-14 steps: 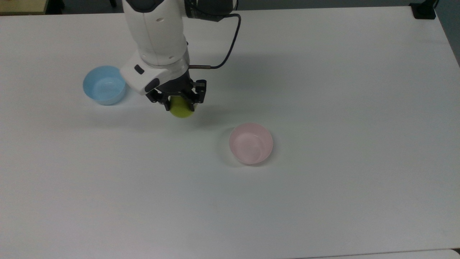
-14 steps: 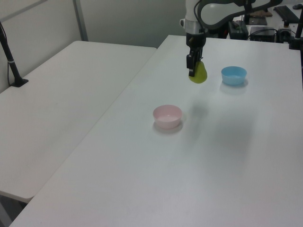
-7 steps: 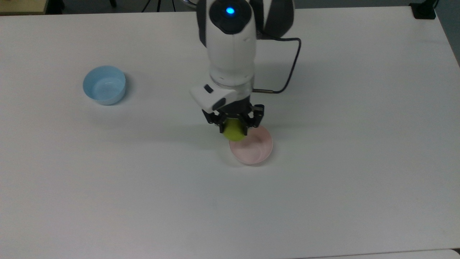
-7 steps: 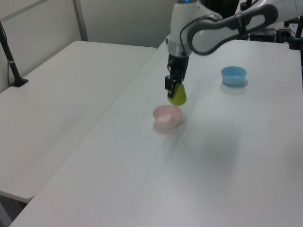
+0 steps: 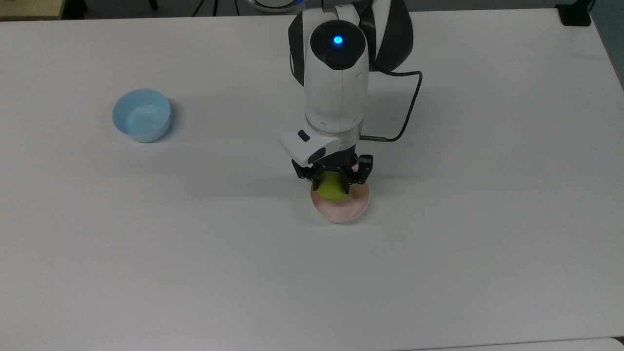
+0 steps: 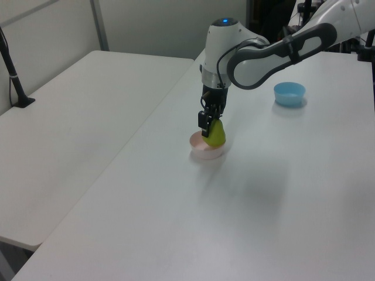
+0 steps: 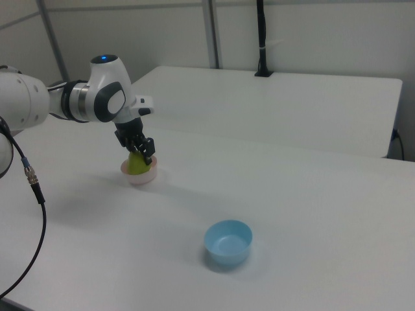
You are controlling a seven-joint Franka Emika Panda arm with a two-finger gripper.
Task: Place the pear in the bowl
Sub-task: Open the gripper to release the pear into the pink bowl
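My gripper (image 5: 332, 187) (image 6: 207, 130) (image 7: 139, 153) is shut on the yellow-green pear (image 5: 332, 191) (image 6: 215, 136) (image 7: 135, 164), gripping its upper part. The pear hangs right over the pale pink bowl (image 5: 343, 208) (image 6: 206, 153) (image 7: 141, 177), its lower end at or just inside the rim. The arm covers the far part of the bowl in the top view. Whether the pear touches the bowl's floor I cannot tell.
A light blue bowl (image 5: 141, 115) (image 6: 289, 93) (image 7: 227, 242) stands alone on the white table (image 5: 195, 273), at the top view's left. A second white table (image 6: 70, 117) adjoins on the left view's left. A black pole (image 7: 261, 39) rises at the back of the right view.
My gripper carried the pear from beside the blue bowl toward the top view's right and nearer the front, then lowered it over the pink bowl.
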